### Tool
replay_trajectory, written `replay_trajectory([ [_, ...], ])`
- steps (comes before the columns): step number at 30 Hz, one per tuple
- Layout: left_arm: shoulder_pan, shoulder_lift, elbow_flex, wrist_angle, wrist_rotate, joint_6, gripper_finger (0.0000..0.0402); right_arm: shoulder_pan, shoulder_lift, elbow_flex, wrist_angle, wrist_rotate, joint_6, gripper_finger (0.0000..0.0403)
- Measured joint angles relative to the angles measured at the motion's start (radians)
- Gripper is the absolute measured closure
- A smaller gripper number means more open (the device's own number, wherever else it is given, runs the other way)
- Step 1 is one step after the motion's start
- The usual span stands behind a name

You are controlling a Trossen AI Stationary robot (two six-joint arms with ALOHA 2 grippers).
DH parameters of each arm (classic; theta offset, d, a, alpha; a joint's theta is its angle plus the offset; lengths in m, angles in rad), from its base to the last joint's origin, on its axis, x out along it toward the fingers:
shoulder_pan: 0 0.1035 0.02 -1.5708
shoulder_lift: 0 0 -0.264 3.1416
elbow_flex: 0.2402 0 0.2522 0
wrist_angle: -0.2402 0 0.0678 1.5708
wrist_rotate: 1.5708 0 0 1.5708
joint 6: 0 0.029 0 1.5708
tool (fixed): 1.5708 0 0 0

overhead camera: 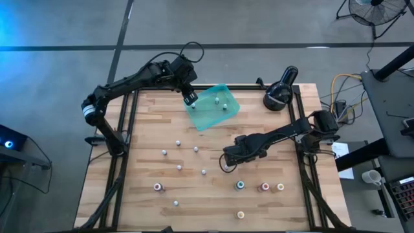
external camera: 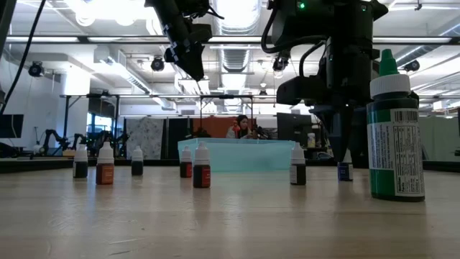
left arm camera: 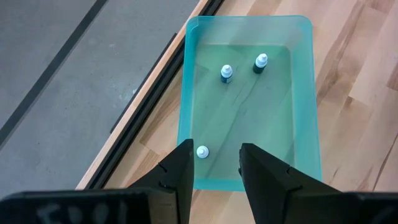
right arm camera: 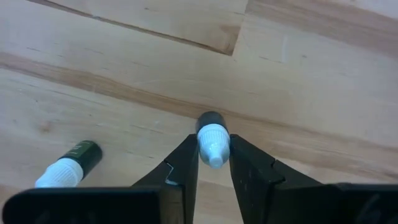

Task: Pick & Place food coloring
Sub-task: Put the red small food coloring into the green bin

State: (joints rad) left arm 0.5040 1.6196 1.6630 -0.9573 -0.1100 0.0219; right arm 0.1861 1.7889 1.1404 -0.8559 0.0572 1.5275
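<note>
One small dark white-capped food coloring bottle (right arm camera: 212, 140) sits mid-worktop between the right hand's (right arm camera: 213, 163) narrowed fingers; grip squarely, then lift straight.

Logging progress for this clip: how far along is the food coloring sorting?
Done: three bottles sit in the teal tray. In hand: the right gripper is closing on a bottle; the left gripper, empty, hovers over the tray. Left: about ten bottles on the table.

Bottle (right arm camera: 212, 144) body hidden between right pincer (right arm camera: 213, 163) fingers — colour unclear.
</note>
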Motion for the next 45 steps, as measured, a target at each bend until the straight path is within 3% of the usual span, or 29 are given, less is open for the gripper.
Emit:
replay_trajectory([
  [6, 0.000, 0.000, 0.000, 0.000, 0.000, 0.000, 0.0298, -0.005, -0.001, 0.067, -0.066, 0.065, -0.071, 0.0335],
  [16, 0.000, 0.000, 0.000, 0.000, 0.000, 0.000, 0.0298, -0.134, -0.003, 0.385, -0.335, 0.299, -0.235, 0.0338],
  [26, 0.000, 0.000, 0.000, 0.000, 0.000, 0.000, 0.0298, -0.391, 0.000, 0.452, -0.107, 0.245, -0.565, 0.0339],
  [32, 0.000, 0.000, 0.000, 0.000, 0.000, 0.000, 0.0298, -0.487, 0.038, 0.449, -0.083, 0.136, -0.720, 0.0339],
  [36, 0.000, 0.000, 0.000, 0.000, 0.000, 0.000, 0.0298, -0.526, 0.096, 0.447, -0.082, 0.075, -0.796, 0.0339],
  [45, 0.000, 0.000, 0.000, 0.000, 0.000, 0.000, 0.0298, -0.538, 0.195, 0.472, -0.050, 0.069, -0.900, 0.0339],
])
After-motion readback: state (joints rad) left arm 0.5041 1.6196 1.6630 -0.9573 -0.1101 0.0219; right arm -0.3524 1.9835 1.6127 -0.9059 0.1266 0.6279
